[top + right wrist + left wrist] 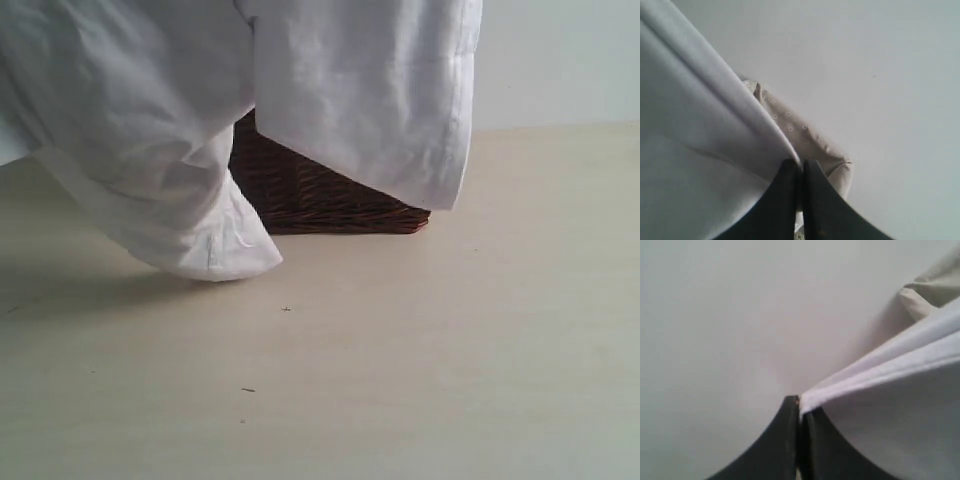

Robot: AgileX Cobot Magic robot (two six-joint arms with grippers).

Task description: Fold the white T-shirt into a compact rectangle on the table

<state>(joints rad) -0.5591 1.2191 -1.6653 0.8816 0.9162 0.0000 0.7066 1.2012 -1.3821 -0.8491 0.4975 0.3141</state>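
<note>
The white T-shirt (150, 130) hangs in the air across the top of the exterior view. Its lowest fold droops to the pale beige table (450, 360) at the left, while a sleeve hem (440, 150) hangs free on the right. Neither gripper shows in the exterior view. In the left wrist view my left gripper (800, 407) is shut on a stretched edge of the white T-shirt (900, 360). Seen from the right wrist, my right gripper (801, 167) is likewise shut on a taut fold of the white T-shirt (700, 125), with a crumpled part hanging beyond it.
A dark brown wicker basket (320, 195) stands on the table behind the hanging shirt, mostly covered by it. A pale wall (560, 60) rises behind the table's far edge.
</note>
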